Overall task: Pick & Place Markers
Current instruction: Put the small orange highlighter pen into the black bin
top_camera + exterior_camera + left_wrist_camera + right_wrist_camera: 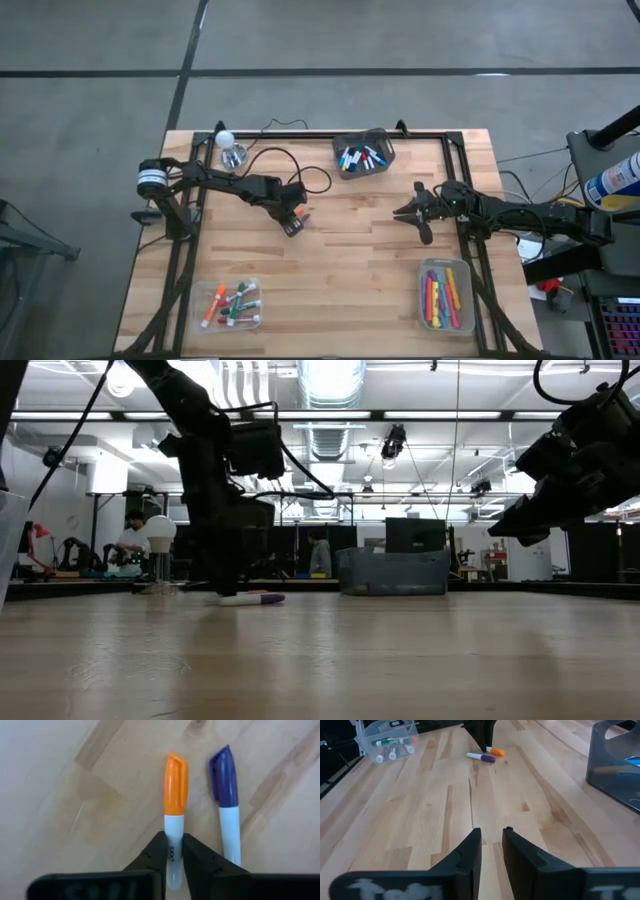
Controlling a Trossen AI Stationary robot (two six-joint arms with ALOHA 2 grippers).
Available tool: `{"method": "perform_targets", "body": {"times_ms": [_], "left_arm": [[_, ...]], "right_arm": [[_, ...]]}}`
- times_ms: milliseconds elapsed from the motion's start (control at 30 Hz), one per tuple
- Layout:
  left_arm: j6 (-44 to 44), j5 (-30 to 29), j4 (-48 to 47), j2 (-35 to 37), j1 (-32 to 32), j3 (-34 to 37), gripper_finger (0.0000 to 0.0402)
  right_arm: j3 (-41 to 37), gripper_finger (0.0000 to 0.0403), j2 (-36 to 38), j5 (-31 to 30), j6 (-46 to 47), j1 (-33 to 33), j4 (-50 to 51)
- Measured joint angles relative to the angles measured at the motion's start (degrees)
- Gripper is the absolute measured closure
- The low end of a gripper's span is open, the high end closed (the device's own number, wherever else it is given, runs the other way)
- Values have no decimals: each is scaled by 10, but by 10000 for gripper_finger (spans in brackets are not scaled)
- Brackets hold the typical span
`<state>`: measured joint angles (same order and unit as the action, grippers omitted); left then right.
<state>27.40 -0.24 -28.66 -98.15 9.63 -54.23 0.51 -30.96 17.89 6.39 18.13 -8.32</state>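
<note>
Down on the wood, the left end effector (174, 851) pinches an orange-capped white marker (175, 815); a purple-capped one (226, 805) lies beside.
</note>
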Motion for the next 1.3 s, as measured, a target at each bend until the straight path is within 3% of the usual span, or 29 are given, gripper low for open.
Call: {"method": "perform_targets", "body": {"times_ms": [100,467,767,933,1033,1167,1300], "left_arm": [[34,5,-4,0,13,-7,383],[31,-13,56,-4,80,-110,376],[81,-22,310,-18,162,-178,370],[90,-44,381,-57,182,-207,369],[91,-34,381,-91,181,-236,369],[94,28,327,-147,179,-290,368],[133,57,227,-200,175,-362,358]], "right_arm": [[0,335,0,0,0,0,0],[0,321,0,0,0,0,0],[0,319,-2,0,0,0,0],[0,328,-2,0,0,0,1],[0,333,-3,0,0,0,1],[0,335,-3,0,0,0,1],[0,329,-3,0,0,0,4]]}}
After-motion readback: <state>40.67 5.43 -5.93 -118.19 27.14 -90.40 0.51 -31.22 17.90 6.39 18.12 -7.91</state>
